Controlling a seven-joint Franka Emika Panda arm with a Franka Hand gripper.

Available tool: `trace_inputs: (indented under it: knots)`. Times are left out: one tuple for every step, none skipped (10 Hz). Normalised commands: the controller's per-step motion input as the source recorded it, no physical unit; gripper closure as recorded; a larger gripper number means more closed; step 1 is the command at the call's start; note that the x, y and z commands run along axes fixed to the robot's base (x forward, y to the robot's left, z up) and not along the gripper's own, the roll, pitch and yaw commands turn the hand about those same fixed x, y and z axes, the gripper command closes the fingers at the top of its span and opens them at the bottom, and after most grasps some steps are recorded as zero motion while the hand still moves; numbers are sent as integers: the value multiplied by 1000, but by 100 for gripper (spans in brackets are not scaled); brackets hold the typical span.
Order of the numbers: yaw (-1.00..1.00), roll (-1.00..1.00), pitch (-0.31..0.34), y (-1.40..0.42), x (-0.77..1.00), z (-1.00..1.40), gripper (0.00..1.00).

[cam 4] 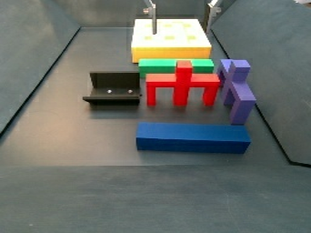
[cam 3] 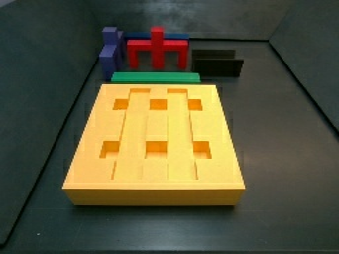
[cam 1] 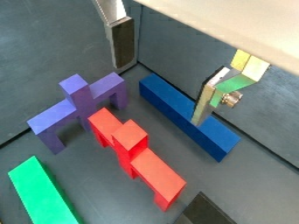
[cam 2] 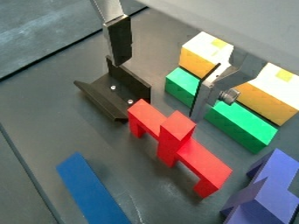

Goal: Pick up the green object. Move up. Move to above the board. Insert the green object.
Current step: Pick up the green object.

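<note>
Working from the left in a side view, the dark floor [cam 4: 49,118] lies bare between the sloping side wall [cam 4: 27,64] and the fixture [cam 4: 112,89], so I have open room there. The fixture stands close to the red piece to its right.

In the middle, the board [cam 4: 170,41] sits at the far end. The green object [cam 4: 176,65] lies flat along the board's near edge, touching it, and spans about the board's width. The red cross-shaped piece [cam 4: 183,86] stands just beside the green object on its other side, with a clear strip of floor between them along that long edge. In front of it the blue block [cam 4: 192,136] lies crosswise, and the floor is bare from there to the near edge.

To the right, the purple piece [cam 4: 237,89] stands close to the red one, near the right wall.

The gripper [cam 4: 183,7] hangs high over the loose pieces in front of the board. Its fingers [cam 4: 152,11] are spread wide with nothing between them. In a wrist view the gripper [cam 2: 162,87] looks down on the fixture [cam 2: 111,92], the red piece [cam 2: 176,140] and the green object [cam 2: 216,112] against the board [cam 2: 281,92].

In a side view, the floor [cam 3: 284,129] to the right of the board [cam 3: 159,134] is wide and bare, and the strip on its left is narrower.
</note>
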Motion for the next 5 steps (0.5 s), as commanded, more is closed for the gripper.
trace_inputs:
  knots:
    - [0, 53, 0, 0, 0, -3, 0]
    - [0, -1, 0, 0, 20, 0, 0]
    - [-206, -47, -23, 0, 0, 0, 0]
    - [-586, -163, -114, -306, 0, 0, 0]
    - [-586, -224, -120, -394, 0, 0, 0]
